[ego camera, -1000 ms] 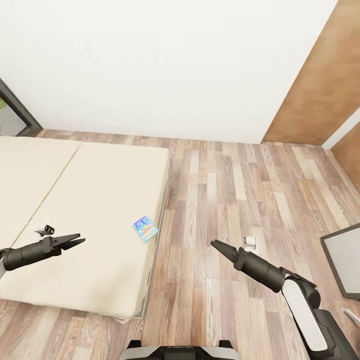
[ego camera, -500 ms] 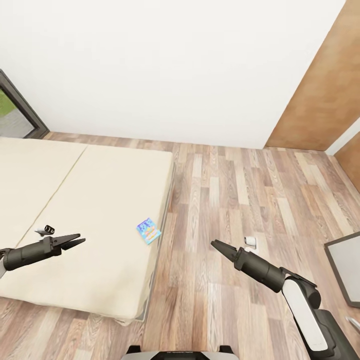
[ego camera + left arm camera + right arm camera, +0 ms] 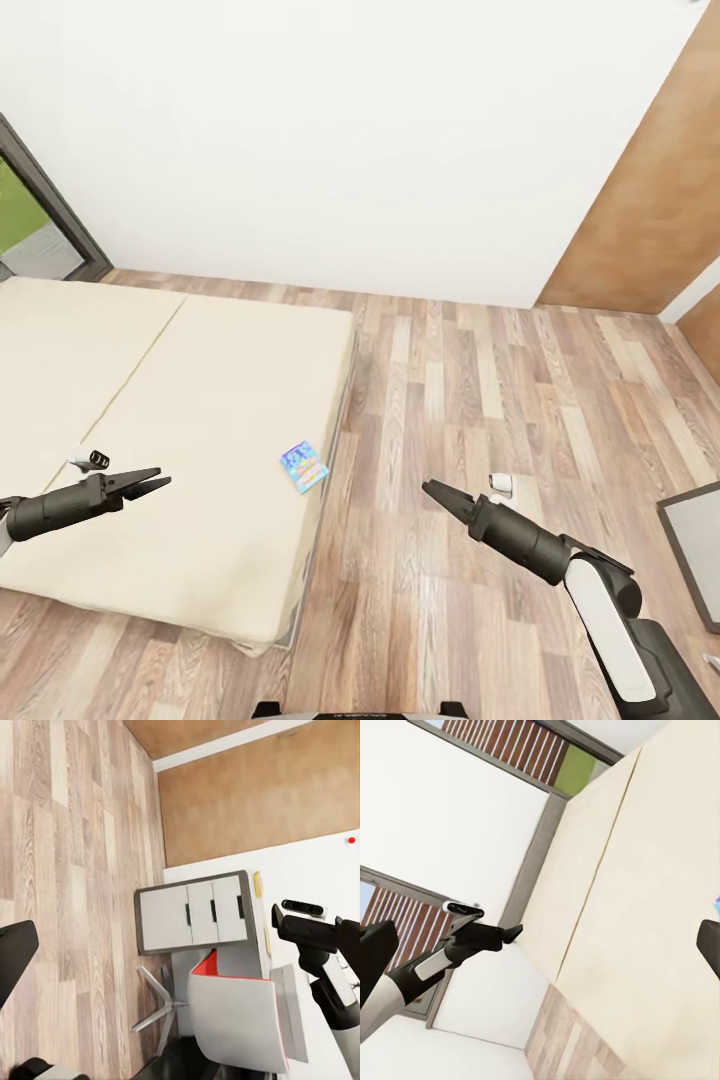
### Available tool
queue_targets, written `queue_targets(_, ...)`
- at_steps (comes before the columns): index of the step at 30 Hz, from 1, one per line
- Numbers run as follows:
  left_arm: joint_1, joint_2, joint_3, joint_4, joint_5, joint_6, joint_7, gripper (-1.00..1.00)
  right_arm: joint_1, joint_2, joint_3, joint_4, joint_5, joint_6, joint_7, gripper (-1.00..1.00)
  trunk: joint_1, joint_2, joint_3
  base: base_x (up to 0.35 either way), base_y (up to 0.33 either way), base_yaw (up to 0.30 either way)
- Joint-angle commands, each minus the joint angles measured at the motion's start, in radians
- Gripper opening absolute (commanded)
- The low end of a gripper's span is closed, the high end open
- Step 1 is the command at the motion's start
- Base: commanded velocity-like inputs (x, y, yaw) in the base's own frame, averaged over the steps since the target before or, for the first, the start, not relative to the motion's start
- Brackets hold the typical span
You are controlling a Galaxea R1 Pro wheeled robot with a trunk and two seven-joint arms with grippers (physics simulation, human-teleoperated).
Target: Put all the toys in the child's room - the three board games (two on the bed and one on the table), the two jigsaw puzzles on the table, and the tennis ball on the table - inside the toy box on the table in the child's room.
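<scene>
A small, flat, blue board game box with a bright multicoloured cover point(image 3: 304, 467) lies on the cream mattress of the bed point(image 3: 200, 400), close to the bed's edge that faces the open wooden plank floor point(image 3: 480, 400). It rests flat, turned at a slant to that edge, so its longer sides run diagonally rather than parallel to the mattress border.

The relation that matters is this: the box sits between the two arms, and it lies beyond both pincer tips, further from the robot. The left pincer point(image 3: 150, 484) hangs above the mattress, well inside the bed's edge, and the box is off to its right and slightly further out. The right pincer point(image 3: 434, 491) hangs over the floor, outside the bed's edge, and the box is off to its left. In the head view the two gaps look roughly alike, so which arm is nearer is hard to call; the left arm is already over the bed, which probably makes it the easier reach.

The left pincer's dark fingers stand wide apart, holding nothing. The right pincer is wide open and also carries nothing.

A corner of a grey-framed furniture panel point(image 3: 695, 550) shows beyond the right arm.
</scene>
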Motion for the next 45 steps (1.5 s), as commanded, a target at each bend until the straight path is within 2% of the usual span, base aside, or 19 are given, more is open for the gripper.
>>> queue_targets(1,-0.001,0.0,-0.001,0.0,0.0,0.011,-0.004,1.0,0.0,0.0,0.0,0.0,-0.005,0.006,0.0,1.0,0.001,-0.002,0.0,0.0,0.0,0.074)
queue_targets(45,-0.001,0.0,-0.001,0.0,0.001,0.009,-0.004,1.0,-0.001,0.0,0.0,-0.001,-0.004,0.006,0.003,1.0,0.001,-0.002,0.073,0.0,0.0,0.008)
